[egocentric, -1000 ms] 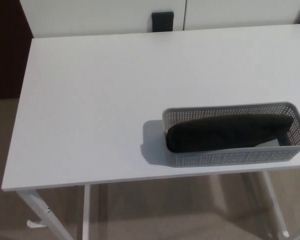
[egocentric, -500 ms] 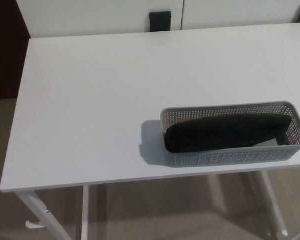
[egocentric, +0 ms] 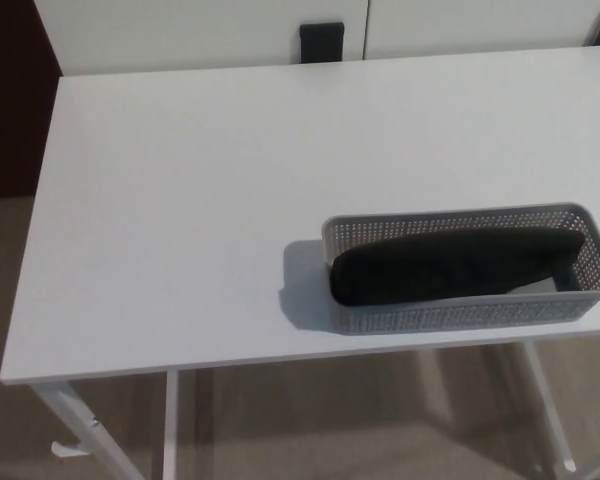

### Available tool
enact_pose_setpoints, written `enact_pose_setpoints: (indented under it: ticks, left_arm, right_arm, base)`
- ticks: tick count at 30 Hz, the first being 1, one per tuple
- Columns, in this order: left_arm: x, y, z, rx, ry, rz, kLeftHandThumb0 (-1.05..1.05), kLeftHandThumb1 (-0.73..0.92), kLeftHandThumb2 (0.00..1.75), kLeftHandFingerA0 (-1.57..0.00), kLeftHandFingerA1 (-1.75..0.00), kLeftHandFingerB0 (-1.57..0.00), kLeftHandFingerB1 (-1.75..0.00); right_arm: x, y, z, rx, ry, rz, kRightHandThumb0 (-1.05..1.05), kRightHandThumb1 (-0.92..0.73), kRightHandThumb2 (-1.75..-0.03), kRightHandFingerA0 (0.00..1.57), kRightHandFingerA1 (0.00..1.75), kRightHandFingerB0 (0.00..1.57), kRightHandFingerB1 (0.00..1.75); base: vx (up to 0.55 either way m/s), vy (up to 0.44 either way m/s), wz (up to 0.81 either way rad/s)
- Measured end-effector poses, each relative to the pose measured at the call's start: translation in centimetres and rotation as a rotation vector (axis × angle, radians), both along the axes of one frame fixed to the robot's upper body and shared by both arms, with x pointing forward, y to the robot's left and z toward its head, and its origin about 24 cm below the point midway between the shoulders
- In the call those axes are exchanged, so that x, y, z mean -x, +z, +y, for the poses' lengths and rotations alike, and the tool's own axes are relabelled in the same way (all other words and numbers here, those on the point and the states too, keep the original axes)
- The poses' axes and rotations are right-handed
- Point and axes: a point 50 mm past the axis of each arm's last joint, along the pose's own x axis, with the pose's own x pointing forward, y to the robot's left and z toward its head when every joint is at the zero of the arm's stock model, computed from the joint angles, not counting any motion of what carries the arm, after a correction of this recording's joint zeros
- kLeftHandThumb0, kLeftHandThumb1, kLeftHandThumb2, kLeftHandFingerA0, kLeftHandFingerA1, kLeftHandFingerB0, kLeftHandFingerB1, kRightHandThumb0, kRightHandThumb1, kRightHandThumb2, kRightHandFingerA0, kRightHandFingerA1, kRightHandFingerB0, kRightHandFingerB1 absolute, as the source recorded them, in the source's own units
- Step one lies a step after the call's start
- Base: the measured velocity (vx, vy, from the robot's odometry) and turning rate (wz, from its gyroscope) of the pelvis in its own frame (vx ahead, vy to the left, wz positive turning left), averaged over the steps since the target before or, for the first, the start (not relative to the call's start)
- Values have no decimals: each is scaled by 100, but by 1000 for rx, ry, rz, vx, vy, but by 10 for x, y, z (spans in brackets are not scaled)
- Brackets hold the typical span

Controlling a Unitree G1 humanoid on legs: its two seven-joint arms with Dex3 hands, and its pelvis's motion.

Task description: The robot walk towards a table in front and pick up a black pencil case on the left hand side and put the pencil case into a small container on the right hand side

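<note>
One black pencil case (egocentric: pixel 450 265) lies lengthwise inside grey perforated basket (egocentric: pixel 460 315) on white worktop (egocentric: pixel 180 200); the narrow basket admits it no other way. Neither robot hand shows, so its grip cannot be told.

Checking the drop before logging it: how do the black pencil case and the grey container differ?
The pencil case is plain black; the container is grey with perforated walls. The container stands on the white table; the pencil case lies inside it. The pencil case is slightly shorter, leaving bare floor near the container's right end. Both are long, narrow and run the same way.
</note>
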Motion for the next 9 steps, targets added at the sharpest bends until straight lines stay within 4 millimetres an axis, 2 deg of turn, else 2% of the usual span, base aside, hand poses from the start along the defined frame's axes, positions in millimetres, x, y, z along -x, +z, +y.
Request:
enact_pose_setpoints:
  ticks: [3, 5, 9]
  left_arm:
    - [-1, -1, 2, -19, 5, -21, -81, 50, 83, -13, -16, -15, -8]
    - [-3, -1, 3, -29, 7, -35, -74, 45, 83, -7, -24, -12, -17]
    - [-9, -1, 2, -44, -6, -60, -76, 47, 83, -6, -25, -14, -14]
  right_arm:
    - [-1, 1, -1, 1, -17, -14, -23, -52, -55, 63, 53, 47, 45]
    - [-3, 2, -1, -3, -28, -24, -21, -51, -54, 65, 54, 48, 46]
    - [-9, 4, -1, -8, -38, -45, -24, -51, -54, 65, 53, 47, 45]
  base:
    - [0, 0, 0]
    - [0, 0, 0]
    - [0, 0, 0]
